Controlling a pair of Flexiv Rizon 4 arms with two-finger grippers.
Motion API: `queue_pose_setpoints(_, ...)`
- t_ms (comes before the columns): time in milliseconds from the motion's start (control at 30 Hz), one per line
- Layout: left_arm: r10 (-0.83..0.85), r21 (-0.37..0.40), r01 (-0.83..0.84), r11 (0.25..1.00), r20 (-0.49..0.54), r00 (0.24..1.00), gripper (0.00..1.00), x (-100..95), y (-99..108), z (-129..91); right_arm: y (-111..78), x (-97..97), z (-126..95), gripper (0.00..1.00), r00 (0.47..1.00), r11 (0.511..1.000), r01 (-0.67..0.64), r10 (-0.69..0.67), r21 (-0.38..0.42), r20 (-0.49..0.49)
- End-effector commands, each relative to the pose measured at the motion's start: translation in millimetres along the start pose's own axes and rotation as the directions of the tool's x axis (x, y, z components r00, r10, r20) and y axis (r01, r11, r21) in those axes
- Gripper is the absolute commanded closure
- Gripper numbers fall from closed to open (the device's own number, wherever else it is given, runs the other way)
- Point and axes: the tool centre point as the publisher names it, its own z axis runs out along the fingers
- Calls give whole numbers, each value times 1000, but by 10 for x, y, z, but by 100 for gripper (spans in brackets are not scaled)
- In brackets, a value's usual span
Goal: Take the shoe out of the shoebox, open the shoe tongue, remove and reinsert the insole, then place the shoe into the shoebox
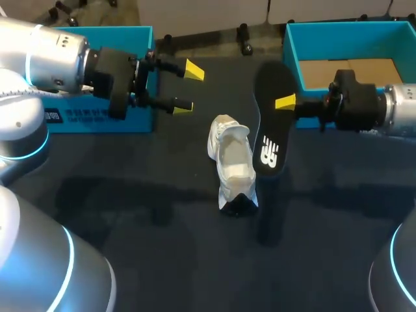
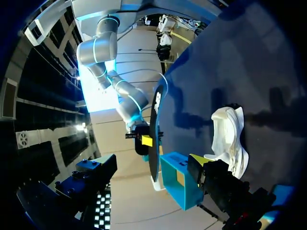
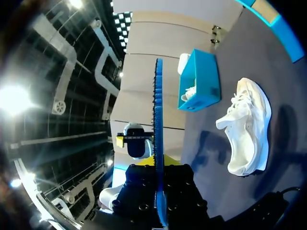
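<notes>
A white shoe (image 1: 232, 162) lies on the dark table in the middle, its tongue pulled up; it also shows in the left wrist view (image 2: 230, 139) and the right wrist view (image 3: 247, 124). My right gripper (image 1: 286, 103) is shut on a black insole (image 1: 272, 117), held flat in the air just right of the shoe; the insole's edge (image 3: 159, 134) runs straight out from its fingers. My left gripper (image 1: 188, 88) hangs open and empty, left of and above the shoe. The blue shoebox (image 1: 396, 32) stands at the back right.
A second blue box (image 1: 97, 120) stands at the back left behind my left gripper, and shows in the right wrist view (image 3: 201, 81). Brown cardboard (image 1: 344, 71) lines the shoebox floor.
</notes>
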Motion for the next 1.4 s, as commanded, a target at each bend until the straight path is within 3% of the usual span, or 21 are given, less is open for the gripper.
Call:
queue_pose_setpoints(33,1,-2,-1,1000,0,1000,0,2,-3,11,9,25,31,100,1000,1000,-9,9,6,5)
queue_pose_setpoints(500,12,-26,-11,1000,37,999,0,53,26,11,75,77,142,100,998,998,-54,53,26,19)
queue_pose_setpoints(767,38,-64,-33,997,90,995,0,131,217,52,96,140,273,100,996,995,-76,74,65,42)
queue_pose_setpoints(1400,45,-64,-34,997,185,982,3,88,373,492,156,210,598,100,994,992,-98,94,76,60)
